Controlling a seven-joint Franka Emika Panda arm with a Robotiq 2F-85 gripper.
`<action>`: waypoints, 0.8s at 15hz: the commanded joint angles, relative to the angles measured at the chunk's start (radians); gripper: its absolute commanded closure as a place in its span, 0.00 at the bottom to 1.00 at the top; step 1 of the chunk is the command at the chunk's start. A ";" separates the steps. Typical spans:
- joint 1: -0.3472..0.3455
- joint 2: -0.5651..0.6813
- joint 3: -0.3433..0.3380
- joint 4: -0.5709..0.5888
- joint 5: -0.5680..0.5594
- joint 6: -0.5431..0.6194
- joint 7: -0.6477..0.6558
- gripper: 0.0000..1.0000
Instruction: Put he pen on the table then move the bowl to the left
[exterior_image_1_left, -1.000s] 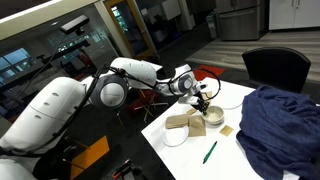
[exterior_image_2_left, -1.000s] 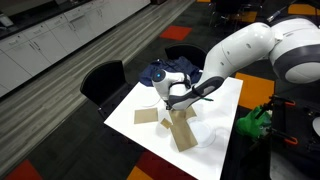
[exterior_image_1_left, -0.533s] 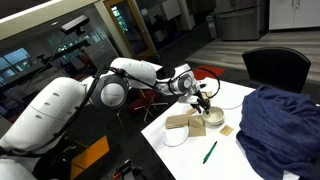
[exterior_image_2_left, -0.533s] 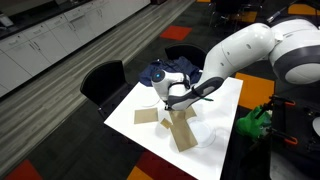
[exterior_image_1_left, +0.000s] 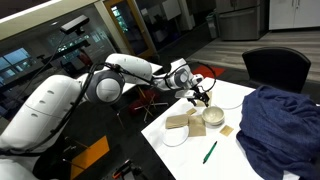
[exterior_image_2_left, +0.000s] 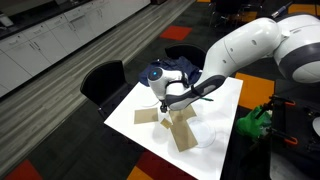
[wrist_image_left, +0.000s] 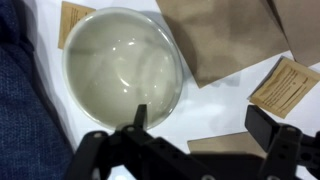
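- the bowl (exterior_image_1_left: 213, 118) sits upright and empty on the table (exterior_image_1_left: 192, 153), about mid-tabletop; in the wrist view it fills the upper left (wrist_image_left: 122, 68), its rim unbroken and nothing inside
- the gripper (exterior_image_1_left: 201, 98) hangs just above the bowl, off towards its far rim; its jaws stand apart and hold nothing; in the wrist view the dark fingers (wrist_image_left: 268, 130) lie along the bottom edge, with the bowl's near rim just beside them and not between them
- the pen (exterior_image_1_left: 209, 152) lies flat on the tabletop towards the edge nearest the camera; it is well apart from the gripper and on the near side of the bowl, touching neither
- a brown paper bag (exterior_image_1_left: 180, 122) lies just beside the bowl; a small brown paper square (exterior_image_1_left: 228, 129) lies on the bowl's other side
- a flat white plate (exterior_image_1_left: 175, 136) rests near the tabletop's corner, beside the bag; a second plate (exterior_image_1_left: 229, 97) sits towards the far edge
- a blue cloth (exterior_image_1_left: 282, 125) is heaped over one end of the tabletop, near the pen; it edges the wrist view too (wrist_image_left: 22, 110)
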 joint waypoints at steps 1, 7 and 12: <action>0.031 -0.134 -0.027 -0.150 -0.008 0.030 0.089 0.00; 0.060 -0.345 -0.049 -0.385 -0.013 0.115 0.240 0.00; 0.100 -0.509 -0.099 -0.604 -0.029 0.259 0.383 0.00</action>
